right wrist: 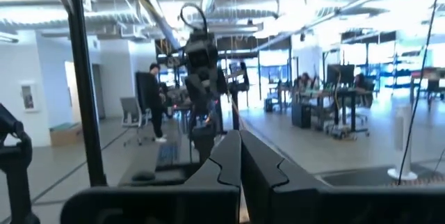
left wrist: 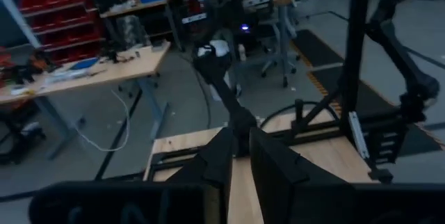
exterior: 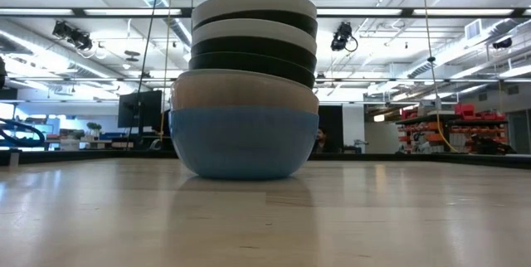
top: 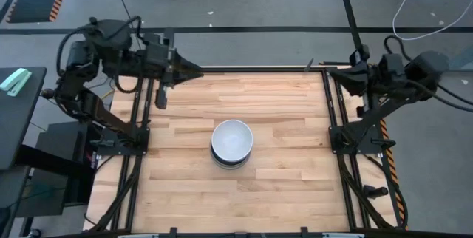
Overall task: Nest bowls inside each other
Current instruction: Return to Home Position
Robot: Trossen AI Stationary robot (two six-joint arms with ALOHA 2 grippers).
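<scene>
While folded rearward, left claw [top: 196,69], right claw [top: 330,68].

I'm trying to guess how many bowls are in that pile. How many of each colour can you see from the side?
Blue bowl: 1
Greyish bowl: 1
Black bowls: 3
Pale bowls: 2
Total: 7 showing in the stack; any nested deeper are hidden.

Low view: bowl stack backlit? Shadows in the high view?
Low view: bright ceiling lights behind the bowl stack, its near side dim, soft reflection on the table. High view: even light, no hard shadows.
</scene>
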